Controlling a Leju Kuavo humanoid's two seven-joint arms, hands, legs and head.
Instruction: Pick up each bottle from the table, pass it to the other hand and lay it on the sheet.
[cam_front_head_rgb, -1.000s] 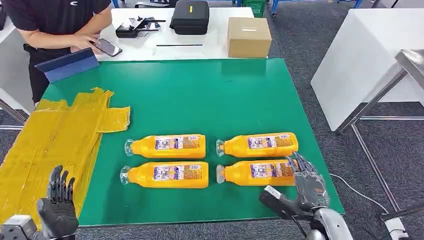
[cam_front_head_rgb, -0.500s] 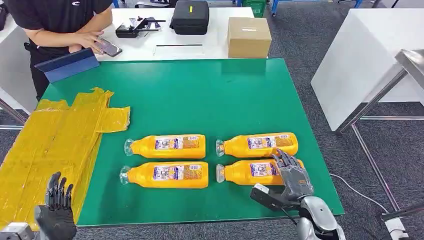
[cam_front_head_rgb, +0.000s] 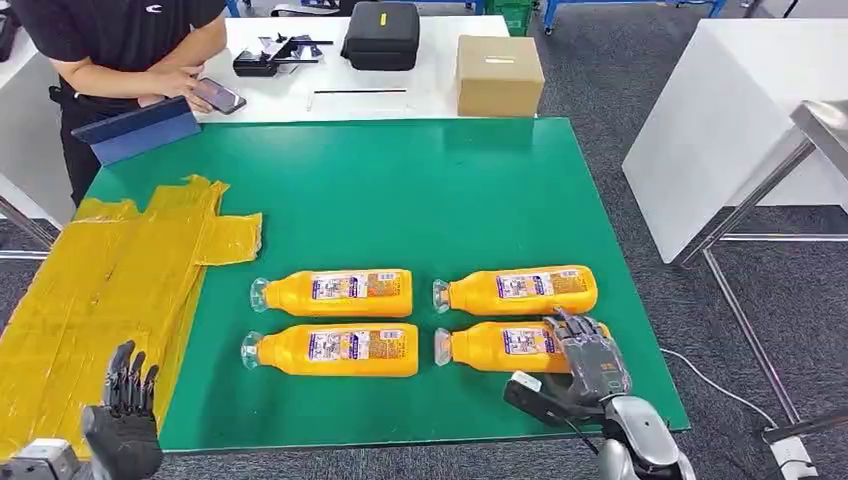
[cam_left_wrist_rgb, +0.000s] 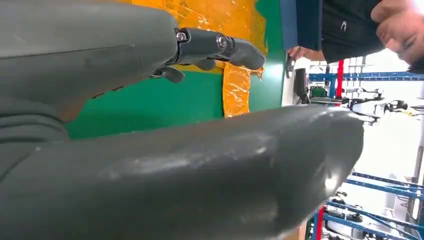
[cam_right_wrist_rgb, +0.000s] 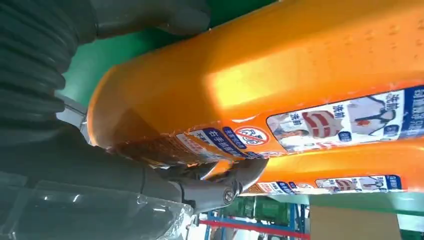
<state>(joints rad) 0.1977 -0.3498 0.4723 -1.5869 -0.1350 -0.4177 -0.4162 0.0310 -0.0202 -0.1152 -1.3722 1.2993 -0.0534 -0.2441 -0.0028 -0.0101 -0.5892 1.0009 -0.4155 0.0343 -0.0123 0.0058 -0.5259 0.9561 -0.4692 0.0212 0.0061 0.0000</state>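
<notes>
Green rectangular tabletop (cam_front_head_rgb: 400, 190), seen from the head view, bearing all task objects. A crinkled yellow plastic sheet (cam_front_head_rgb: 95, 275) covers its left side, reaching close to the nearest bottle. Beyond the green surface, whose far left corner holds a blue tablet cover, stands a white table (cam_front_head_rgb: 430, 85) carrying a brown cardboard box (cam_front_head_rgb: 499, 75) and a black zipped case (cam_front_head_rgb: 380, 34); a person in a black shirt (cam_front_head_rgb: 120, 30) stands at its left end with a phone (cam_front_head_rgb: 219, 95) under the hands.

Four orange plastic bottles with clear caps and printed labels lie on their sides in two rows, caps toward the sheet: the far-left bottle (cam_front_head_rgb: 335, 292), the near-left bottle (cam_front_head_rgb: 335, 349), the far-right bottle (cam_front_head_rgb: 520, 289) and the near-right bottle (cam_front_head_rgb: 495, 346), each row just beside the next.

The right hand (cam_front_head_rgb: 590, 362) lies over the base end of the near-right bottle; the right wrist view shows its thumb (cam_right_wrist_rgb: 150, 15) on one flank and a dark finger (cam_right_wrist_rgb: 220, 185) curling under the other, between the two right-hand bottles, so the hand is wrapped around the bottle, which rests on the table.

The left hand (cam_front_head_rgb: 125, 420) hovers at the near left corner by the sheet, fingers (cam_left_wrist_rgb: 220, 45) spread apart and holding nothing.
</notes>
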